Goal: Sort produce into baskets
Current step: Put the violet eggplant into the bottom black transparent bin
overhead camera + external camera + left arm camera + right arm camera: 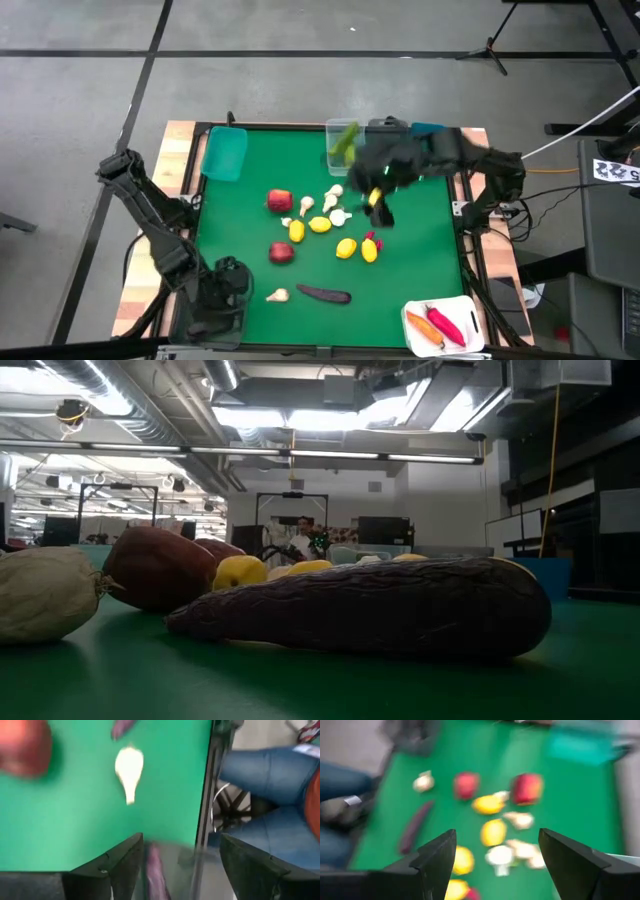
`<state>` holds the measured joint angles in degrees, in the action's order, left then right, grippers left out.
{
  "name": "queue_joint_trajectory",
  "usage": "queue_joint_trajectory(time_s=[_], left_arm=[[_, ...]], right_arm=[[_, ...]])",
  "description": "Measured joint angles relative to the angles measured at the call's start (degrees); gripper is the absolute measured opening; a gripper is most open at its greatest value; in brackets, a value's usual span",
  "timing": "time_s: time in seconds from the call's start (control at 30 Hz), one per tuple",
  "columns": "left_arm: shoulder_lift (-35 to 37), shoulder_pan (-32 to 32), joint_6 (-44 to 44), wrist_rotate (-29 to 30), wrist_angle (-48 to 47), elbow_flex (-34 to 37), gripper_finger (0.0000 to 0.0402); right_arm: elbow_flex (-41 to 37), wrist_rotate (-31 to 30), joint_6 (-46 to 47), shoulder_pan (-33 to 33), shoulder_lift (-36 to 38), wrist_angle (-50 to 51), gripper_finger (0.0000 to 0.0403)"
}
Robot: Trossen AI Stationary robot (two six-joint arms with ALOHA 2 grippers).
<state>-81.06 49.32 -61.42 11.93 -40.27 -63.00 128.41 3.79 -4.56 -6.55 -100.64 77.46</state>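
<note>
While poised over the grey bin [228,283] at the mat's near-left corner, left gripper [175,865] fingers spread, pinching nothing — a purple eggplant [156,872] lying in the bin between them. Right gripper [378,205] over the mat's far-right part, fingers wide apart, empty, high above the table. Scattered mid-mat: apples [280,201], lemons, garlic [277,295], another eggplant [323,294]. Cucumber [345,141] in the clear bin [330,160] — peppers [445,323] in the white bin [412,312]. Teal bin [224,153] at far left.
</note>
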Motion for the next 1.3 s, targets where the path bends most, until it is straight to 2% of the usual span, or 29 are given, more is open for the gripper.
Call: queue_joint_trajectory(time_s=[0.07, 0.23, 0.43, 0.6, 0.77, 0.93, 1.07, 1.3], left_arm=[[0.07, -1.91, 2.97, 0.36, 1.25, -0.02, 0.0255], [0.07, -5.86, 9.29, 1.18, 1.43, -0.02, 0.0255], [0.09, -8.92, 18.54, 3.21, 2.25, -0.02, 0.0255], [0.09, -11.55, 23.06, 4.69, 2.42, -0.02, 0.0255], [0.09, -13.23, 25.39, 5.24, 2.34, -0.04, 0.0255], [0.15, -14.04, 26.63, 5.80, 1.88, -0.04, 0.0255], [0.22, -14.56, 27.60, 7.33, 1.93, -0.04, 0.0255], [0.22, -14.62, 28.60, 8.36, 1.75, -0.04, 0.0255]], right_arm=[[-4.20, 1.81, 1.89, -3.06, 0.02, -2.00, 0.0280], [-18.53, 0.50, 5.86, -11.32, 0.00, -13.69, 0.0280], [-38.68, -2.25, 9.33, -17.75, -0.04, -41.75, 0.0280], [-51.26, -7.84, 13.29, -17.79, -1.71, -64.03, 0.0280], [-51.78, -10.96, 13.88, -17.86, -8.64, -71.77, 0.0280], [-49.23, -12.83, 16.21, -18.31, -14.89, -71.35, 0.0280], [-48.91, -11.61, 19.59, -18.27, -18.84, -70.19, 0.0280], [-48.79, -10.74, 23.00, -18.96, -21.90, -67.05, 0.0280]])
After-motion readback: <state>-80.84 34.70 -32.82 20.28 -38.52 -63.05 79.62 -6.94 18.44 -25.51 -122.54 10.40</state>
